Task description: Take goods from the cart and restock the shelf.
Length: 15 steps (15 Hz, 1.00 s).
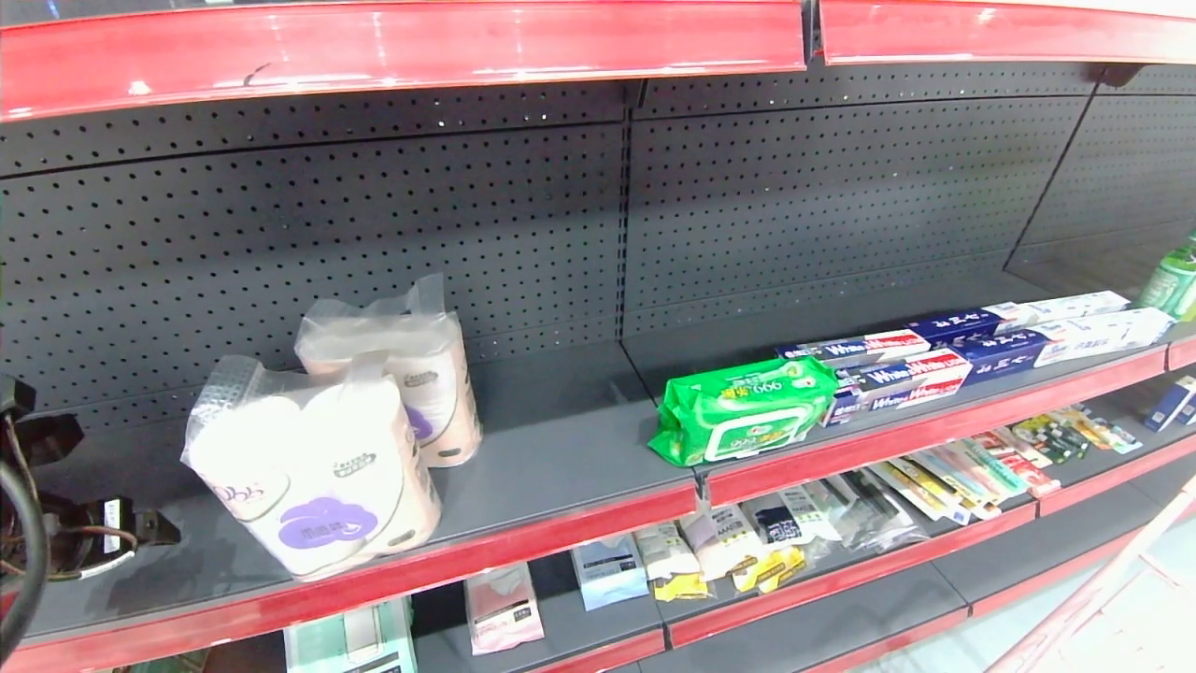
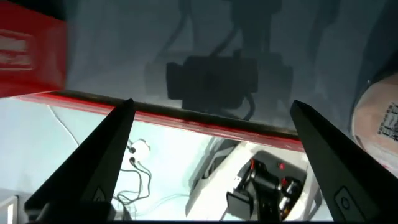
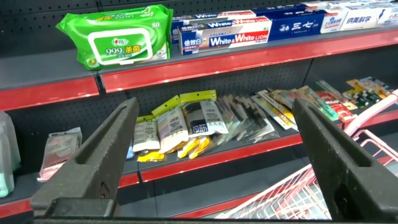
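Two plastic-wrapped packs of toilet rolls stand on the dark shelf board (image 1: 561, 449), a front pack (image 1: 313, 477) and a rear pack (image 1: 411, 374). A green pack of wet wipes (image 1: 743, 407) lies further right, beside rows of toothpaste boxes (image 1: 972, 355). My left gripper (image 2: 211, 106) is open with nothing in it, over the shelf's red front lip (image 2: 205, 121), and a toilet roll (image 2: 379, 118) shows at the side. My right gripper (image 3: 216, 102) is open with nothing in it, facing the shelf below the wet wipes (image 3: 115, 34) and toothpaste boxes (image 3: 227, 34).
The lower shelf holds packets and toothbrushes (image 1: 944, 472). A green bottle (image 1: 1173, 280) stands at the far right. The cart's red wire frame (image 3: 373, 121) sits low on the right, also seen as pale bars (image 1: 1112, 579). Free board lies between the rolls and the wipes.
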### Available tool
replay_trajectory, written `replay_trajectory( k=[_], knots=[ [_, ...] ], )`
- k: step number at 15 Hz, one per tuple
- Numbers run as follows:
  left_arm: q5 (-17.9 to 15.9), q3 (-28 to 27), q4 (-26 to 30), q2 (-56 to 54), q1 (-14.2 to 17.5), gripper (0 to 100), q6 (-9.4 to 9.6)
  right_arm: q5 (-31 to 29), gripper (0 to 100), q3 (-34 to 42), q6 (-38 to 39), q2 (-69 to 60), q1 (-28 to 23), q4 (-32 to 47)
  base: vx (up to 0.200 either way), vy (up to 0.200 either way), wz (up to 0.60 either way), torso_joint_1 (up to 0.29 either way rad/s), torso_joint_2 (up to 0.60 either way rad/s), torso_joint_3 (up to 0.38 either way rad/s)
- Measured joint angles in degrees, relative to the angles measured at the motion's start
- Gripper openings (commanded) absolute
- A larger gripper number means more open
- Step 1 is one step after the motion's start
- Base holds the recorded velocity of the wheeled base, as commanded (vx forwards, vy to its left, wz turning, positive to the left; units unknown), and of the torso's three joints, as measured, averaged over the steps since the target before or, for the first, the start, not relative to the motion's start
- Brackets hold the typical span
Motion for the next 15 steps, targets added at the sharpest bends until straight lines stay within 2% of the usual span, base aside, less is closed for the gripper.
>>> replay_trajectory(
  k=[8,15],
  knots=[
    [-0.2,-0.8,-6.9,7.2,-4.4,100,-0.28,0.0,100,0.0,0.0,0.0,0.0,0.0,0.0,0.0,0.0,0.0,0.0,0.0],
    [-0.3,-2.7,-7.6,10.5,-7.8,100,-0.66,0.0,100,0.0,0.0,0.0,0.0,0.0,0.0,0.0,0.0,0.0,0.0,0.0]
  ],
)
